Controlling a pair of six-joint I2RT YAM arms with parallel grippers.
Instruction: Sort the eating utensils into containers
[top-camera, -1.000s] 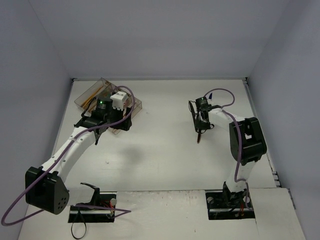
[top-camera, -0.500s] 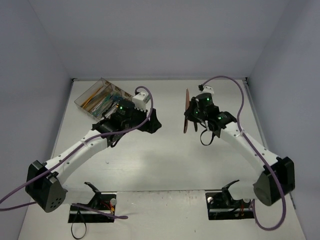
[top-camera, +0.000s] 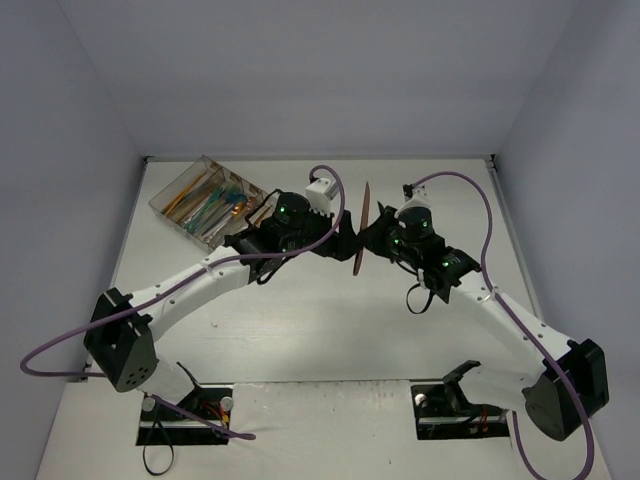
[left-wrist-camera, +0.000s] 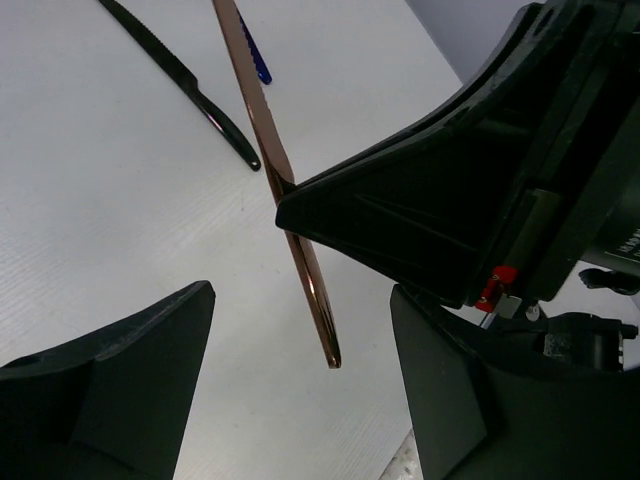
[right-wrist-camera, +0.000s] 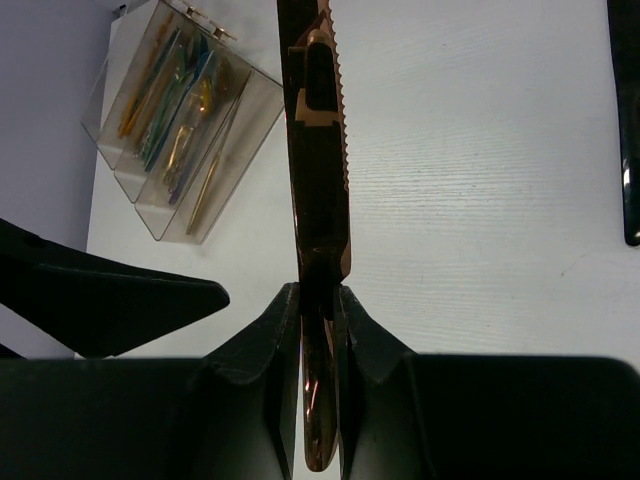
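Both arms have swung inward since half a second ago; the left end effector (top-camera: 340, 240) has left the tray (right-wrist-camera: 232, 150) and now faces the right one at mid-worktop (left-wrist-camera: 100, 200).
- Copper knife (right-wrist-camera: 318, 150): serrated, raised off the worktop.
- Right end effector (right-wrist-camera: 318, 292): clamped tight on its handle.
- Left end effector: spread wide either side of the handle end; I see no contact.
- Black knife (left-wrist-camera: 180, 75): lying on the worktop beyond.

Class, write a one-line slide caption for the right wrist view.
Right gripper shut on a serrated copper knife, with the clear tray of utensils behind at upper left.
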